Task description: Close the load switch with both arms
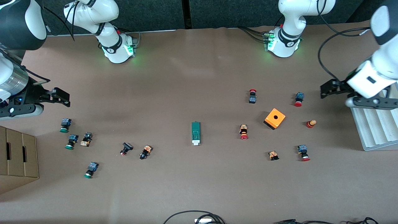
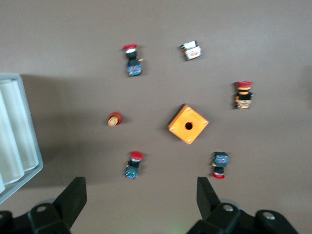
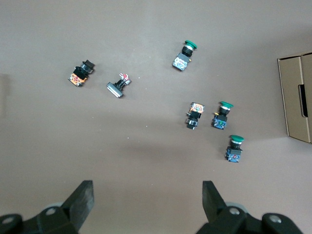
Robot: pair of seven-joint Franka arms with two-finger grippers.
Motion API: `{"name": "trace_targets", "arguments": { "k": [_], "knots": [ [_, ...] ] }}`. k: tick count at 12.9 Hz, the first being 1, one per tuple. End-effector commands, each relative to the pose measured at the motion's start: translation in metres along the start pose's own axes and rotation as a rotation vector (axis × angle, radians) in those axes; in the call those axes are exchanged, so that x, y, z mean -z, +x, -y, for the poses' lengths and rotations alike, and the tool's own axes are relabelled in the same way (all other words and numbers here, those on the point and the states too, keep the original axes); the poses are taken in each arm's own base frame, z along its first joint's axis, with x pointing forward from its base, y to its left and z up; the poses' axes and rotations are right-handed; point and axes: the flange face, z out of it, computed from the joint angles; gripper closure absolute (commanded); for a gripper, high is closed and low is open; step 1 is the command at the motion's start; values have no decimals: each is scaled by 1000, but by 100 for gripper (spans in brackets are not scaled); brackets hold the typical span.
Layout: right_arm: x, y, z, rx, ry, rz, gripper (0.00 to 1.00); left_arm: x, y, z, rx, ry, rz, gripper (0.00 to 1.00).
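Observation:
The load switch, a narrow dark-green block with a white lever piece at the end nearer the front camera, lies flat at the middle of the table. It does not show in either wrist view. My left gripper is open and empty, up in the air near the left arm's end of the table, over bare table beside a red-capped button. In the left wrist view its fingers stand wide apart. My right gripper is open and empty, over the right arm's end; the right wrist view shows its fingers wide apart.
An orange cube with a hole and several red-capped buttons lie toward the left arm's end. Several green-capped buttons lie toward the right arm's end. A cardboard box and a white ribbed tray stand at the table's ends.

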Motion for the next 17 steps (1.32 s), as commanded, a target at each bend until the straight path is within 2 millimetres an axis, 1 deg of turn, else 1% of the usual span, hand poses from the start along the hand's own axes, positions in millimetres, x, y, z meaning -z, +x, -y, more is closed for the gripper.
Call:
{"name": "trace_targets", "arguments": {
  "k": [1,2,3,4,5,9,17],
  "knots": [
    [3,4,0,8,-18,1,0,-2,-9,3,-8,-15,-8,0],
    [3,4,0,8,-18,1,0,-3,-9,4,-7,-13,-7,0],
    [3,4,0,7,-18,2,0,-2,-9,13,10,-13,-9,0],
    [3,4,0,7,-18,2,0,-3,-9,10,6,-11,-7,0],
    [3,4,0,8,-18,2,0,-4,-8,15,17,-11,-7,0],
    [3,4,-1,7,-18,2,0,-5,-6,12,15,-10,-2,0],
    [3,4,-1,7,-18,1,0,-4,2,16,55,-7,-11,0]
  ]
}}
